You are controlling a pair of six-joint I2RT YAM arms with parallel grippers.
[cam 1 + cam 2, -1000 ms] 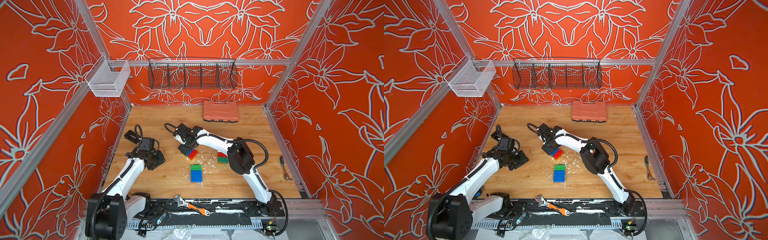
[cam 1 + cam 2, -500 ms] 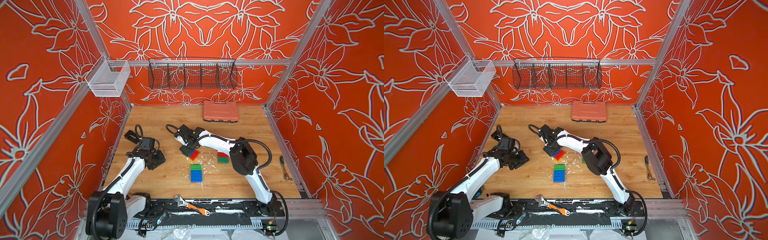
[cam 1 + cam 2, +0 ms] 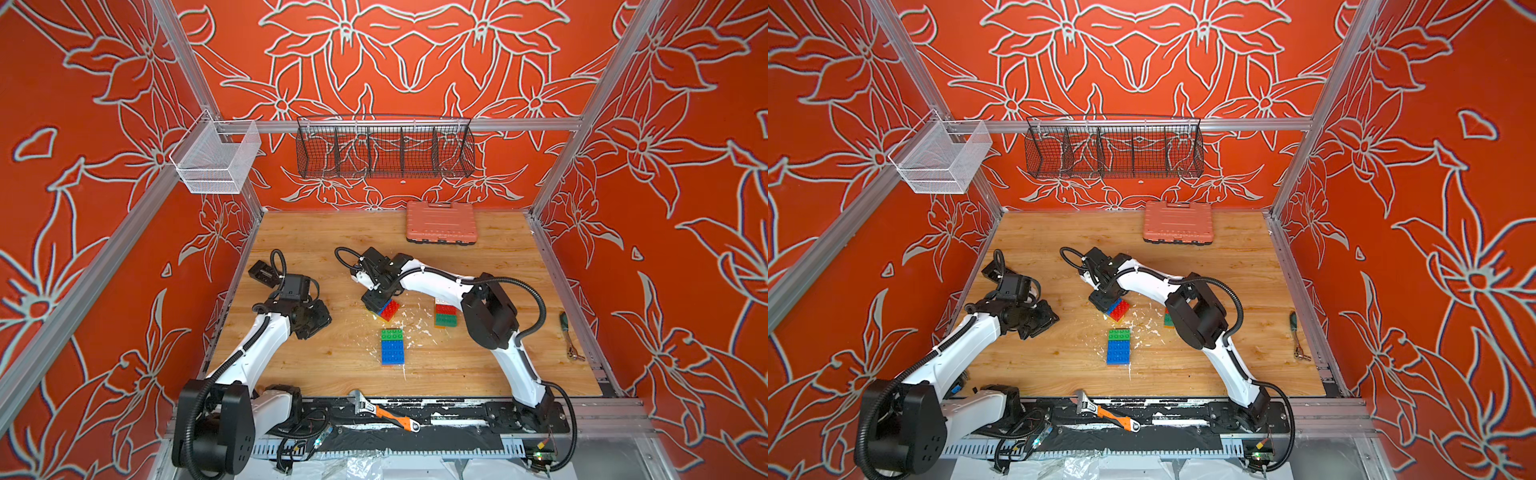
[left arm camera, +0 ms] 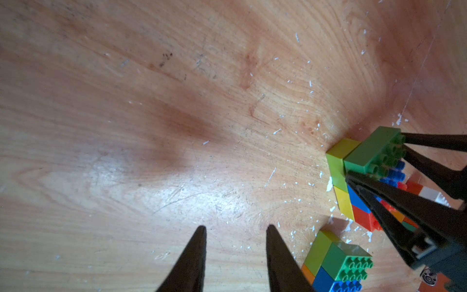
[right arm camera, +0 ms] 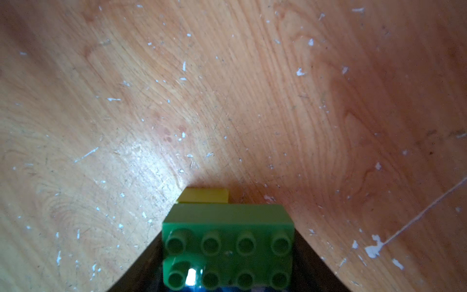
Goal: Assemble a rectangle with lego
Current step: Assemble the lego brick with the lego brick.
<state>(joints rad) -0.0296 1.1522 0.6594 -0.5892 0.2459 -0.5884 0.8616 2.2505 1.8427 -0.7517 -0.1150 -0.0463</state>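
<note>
Orange walls printed with pale flower outlines close three sides of a wood-grain tabletop (image 3: 332, 374), its surface scuffed and flecked with white chips. We see the lego in three groups near the middle. A diagonal cluster (image 3: 389, 309) of chunky studded bricks lies farthest back. A flat green-and-blue block (image 3: 392, 347) sits nearer the front edge, and a white, red and green stack (image 3: 446, 313) stands beside the right arm.

The right fingers (image 4: 417, 217), black and tapering, are closed from two sides on the green brick (image 5: 227, 242) that tops the cluster. We cannot tell whether the cluster rests on the wood. The left fingers (image 4: 192, 265) stand a little apart over bare wood with nothing between them.

A ribbed salmon case (image 3: 440, 222) lies against the back wall. A black wire basket (image 3: 384, 149) and a white mesh bin (image 3: 216, 160) hang above it. An orange-handled adjustable wrench (image 3: 382, 415) lies along the front rail, and a green-handled tool (image 3: 564, 322) lies near the right edge. Bare wood stretches across the back left and the front right.

The left wrist view shows the lime, yellow, blue and red bricks under the green one. The right wrist view shows its eight studs and a yellow brick (image 5: 204, 196) beyond. In a top view the right arm (image 3: 1196, 316) hides most of the stack.
</note>
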